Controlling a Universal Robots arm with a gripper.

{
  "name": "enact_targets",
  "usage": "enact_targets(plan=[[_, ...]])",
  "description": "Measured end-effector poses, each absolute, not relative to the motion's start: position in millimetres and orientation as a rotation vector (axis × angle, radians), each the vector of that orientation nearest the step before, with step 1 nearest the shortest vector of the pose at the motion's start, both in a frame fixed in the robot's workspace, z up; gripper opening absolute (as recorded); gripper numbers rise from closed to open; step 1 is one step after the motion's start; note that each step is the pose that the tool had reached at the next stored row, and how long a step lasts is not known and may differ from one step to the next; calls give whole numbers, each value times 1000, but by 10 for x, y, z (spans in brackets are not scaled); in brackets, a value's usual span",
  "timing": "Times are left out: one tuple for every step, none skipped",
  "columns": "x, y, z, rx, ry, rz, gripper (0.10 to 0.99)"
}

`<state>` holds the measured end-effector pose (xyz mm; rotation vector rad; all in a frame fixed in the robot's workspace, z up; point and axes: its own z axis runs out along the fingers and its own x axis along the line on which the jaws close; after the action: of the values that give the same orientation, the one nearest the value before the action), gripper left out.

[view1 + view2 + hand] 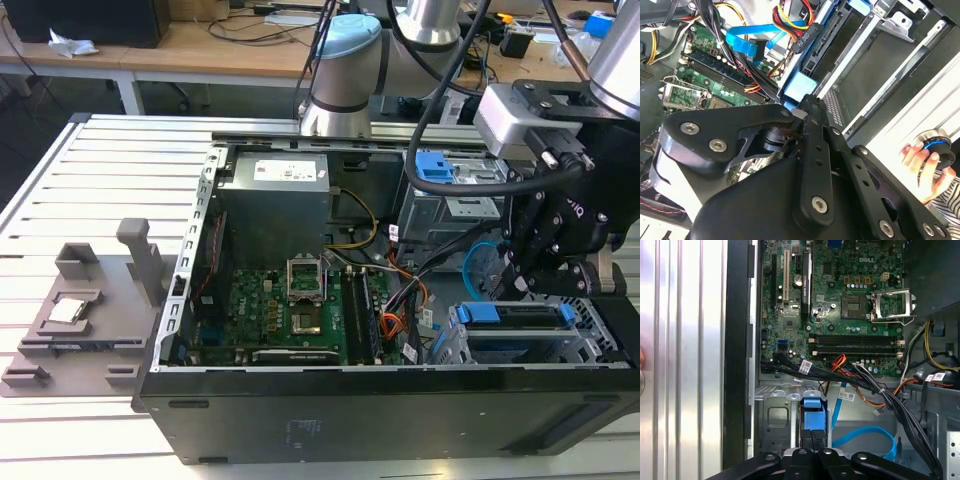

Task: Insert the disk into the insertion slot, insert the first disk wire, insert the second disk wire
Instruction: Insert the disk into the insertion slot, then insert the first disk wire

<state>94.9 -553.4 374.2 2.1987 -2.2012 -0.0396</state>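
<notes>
Resting in the insertion slot, the disk, jaws pressed together just at its blue carrier end.

- disk – grey drive in bright blue carrier, standing on edge inside the cage at the exterior view's right
- insertion slot – silver sheet-metal cage w/ the disk in its bay
- second disk wire – thin light-blue flat cable, looped just beside the cage; plug end unclear
</notes>
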Motion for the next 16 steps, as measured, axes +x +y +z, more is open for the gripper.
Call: enact_targets(plan=[[949, -5534, 3742, 2199, -2201, -40, 106], [949, -5534, 3741, 2199, -2201, -40, 106], [966, -5534, 3740, 2199, -2201, -40, 106], [994, -5534, 3740, 2199, -2201, -40, 106], [1068, -5534, 3741, 2199, -2201, -40, 106], [1102, -5534, 3741, 2199, -2201, -40, 106], [1125, -5533, 3741, 2199, -2201, -40, 106], [1167, -5532, 3740, 2199, -2201, -40, 106], [1192, -5531, 3741, 2199, -2201, -40, 106], [1240, -5530, 3741, 2199, -2201, -40, 106], [1276, -5529, 3741, 2199, -2201, -40, 106], [1299, -5528, 3741, 2199, -2201, -40, 106], [1321, -5527, 3741, 2199, -2201, -40, 106], [1345, -5526, 3741, 2199, -2201, -40, 106], [1376, -5523, 3741, 2199, -2201, -40, 106], [1436, -5516, 3741, 2199, -2201, -40, 106]])
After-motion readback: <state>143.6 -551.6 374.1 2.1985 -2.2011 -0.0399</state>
